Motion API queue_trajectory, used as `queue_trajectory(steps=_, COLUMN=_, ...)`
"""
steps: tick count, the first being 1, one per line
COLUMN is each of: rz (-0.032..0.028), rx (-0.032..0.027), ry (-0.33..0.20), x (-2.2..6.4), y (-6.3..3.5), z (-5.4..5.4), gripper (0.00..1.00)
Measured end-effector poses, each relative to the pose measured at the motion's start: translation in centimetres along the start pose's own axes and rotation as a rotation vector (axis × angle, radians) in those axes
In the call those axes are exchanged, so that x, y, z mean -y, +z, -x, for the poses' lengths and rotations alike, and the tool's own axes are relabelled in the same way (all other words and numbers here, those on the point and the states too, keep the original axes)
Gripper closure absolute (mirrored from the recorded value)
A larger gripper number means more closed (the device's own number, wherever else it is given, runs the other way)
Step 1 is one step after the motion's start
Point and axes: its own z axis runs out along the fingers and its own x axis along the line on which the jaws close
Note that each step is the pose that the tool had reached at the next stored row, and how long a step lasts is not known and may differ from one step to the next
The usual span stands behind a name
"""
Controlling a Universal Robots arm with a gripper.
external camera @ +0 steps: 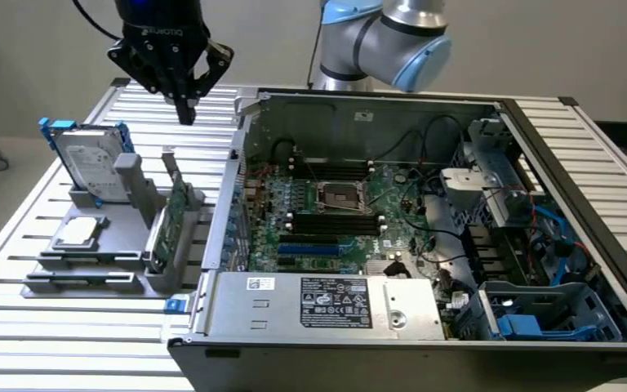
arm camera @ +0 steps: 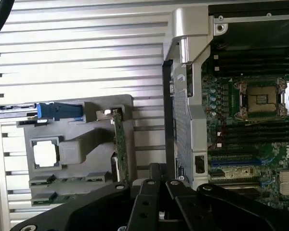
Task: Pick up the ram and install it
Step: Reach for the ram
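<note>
Progress, I judge, is nil. Exterior view: the end effector (external camera: 186,113) hangs closed and empty near the desk's (external camera: 30,331) far edge, well apart from the ram (external camera: 79,280) slotted in the grey fixture (external camera: 128,181). Wrist view: the ram (arm camera: 47,198) sits unpicked in that fixture (arm camera: 82,144), outside the computer case (arm camera: 188,29).

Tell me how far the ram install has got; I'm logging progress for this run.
Done: nothing yet; the ram sits in the grey holder on the table, outside the case. In hand: nothing; the gripper hangs shut above the table, apart from the holder. Left: both pickup and seating on the motherboard.
</note>
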Motion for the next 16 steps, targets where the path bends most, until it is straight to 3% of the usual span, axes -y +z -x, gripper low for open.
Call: queue_trajectory(steps=16, rz=-0.018, rx=-0.0016, ry=0.0, x=0.6, y=1.49, z=-7.2, gripper=0.89)
